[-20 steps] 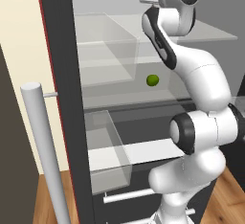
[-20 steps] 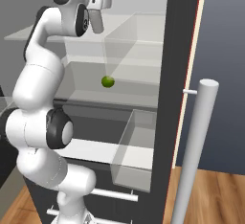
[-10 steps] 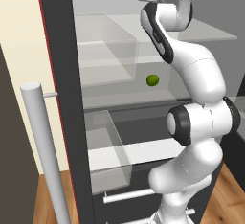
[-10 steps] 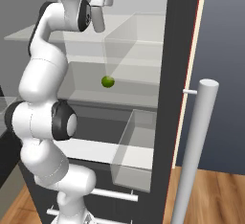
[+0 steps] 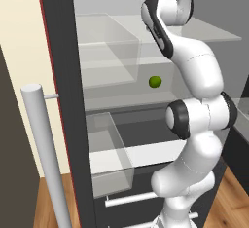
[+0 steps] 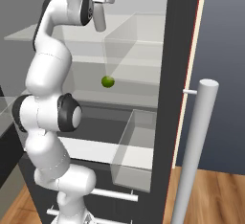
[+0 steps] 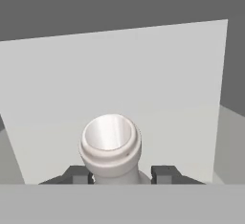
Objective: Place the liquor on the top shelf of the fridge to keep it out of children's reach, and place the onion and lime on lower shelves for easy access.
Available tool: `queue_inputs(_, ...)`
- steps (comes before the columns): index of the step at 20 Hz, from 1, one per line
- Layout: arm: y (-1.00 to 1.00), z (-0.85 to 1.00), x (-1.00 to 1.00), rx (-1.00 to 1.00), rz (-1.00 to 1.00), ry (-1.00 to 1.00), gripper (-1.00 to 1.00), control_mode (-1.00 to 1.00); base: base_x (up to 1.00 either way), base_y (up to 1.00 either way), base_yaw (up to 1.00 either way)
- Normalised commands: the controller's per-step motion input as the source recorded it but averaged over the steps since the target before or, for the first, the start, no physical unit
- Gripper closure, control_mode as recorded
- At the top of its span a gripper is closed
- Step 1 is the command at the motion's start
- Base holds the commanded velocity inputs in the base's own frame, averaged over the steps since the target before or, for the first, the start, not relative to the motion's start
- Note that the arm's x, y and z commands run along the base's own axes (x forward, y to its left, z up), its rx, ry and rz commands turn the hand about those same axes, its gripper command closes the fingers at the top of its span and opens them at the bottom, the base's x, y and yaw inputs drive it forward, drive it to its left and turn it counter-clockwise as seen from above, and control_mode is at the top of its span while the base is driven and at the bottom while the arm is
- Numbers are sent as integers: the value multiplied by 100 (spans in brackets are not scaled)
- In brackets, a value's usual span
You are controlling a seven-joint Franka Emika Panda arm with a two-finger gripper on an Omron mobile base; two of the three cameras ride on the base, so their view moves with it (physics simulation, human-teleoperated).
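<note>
Gripper clenched on my liquor neck, cap at 12 o'clock from the fingertips, raised at the top shelf. Lime sits on a lower shelf. Next I judge: lower the bottle upright, then let go.

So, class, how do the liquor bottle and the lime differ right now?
The liquor is pale grey-white with a capped neck and clamped between the gripper's fingertips; the lime is a small yellow-green ball. The liquor is held up by the top shelf; the lime rests free on a lower shelf.
</note>
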Motion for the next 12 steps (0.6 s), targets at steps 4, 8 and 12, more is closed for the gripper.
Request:
queue_inputs(4, 0, -23, 39, 0, 0, 5, 100, -100, 0, 0, 0)
queue_inputs(8, 0, -26, 37, 0, 0, 4, 100, -100, 0, 0, 0)
queue_inputs(12, 0, -30, 37, 0, 0, 2, -100, -100, 0, 0, 0)
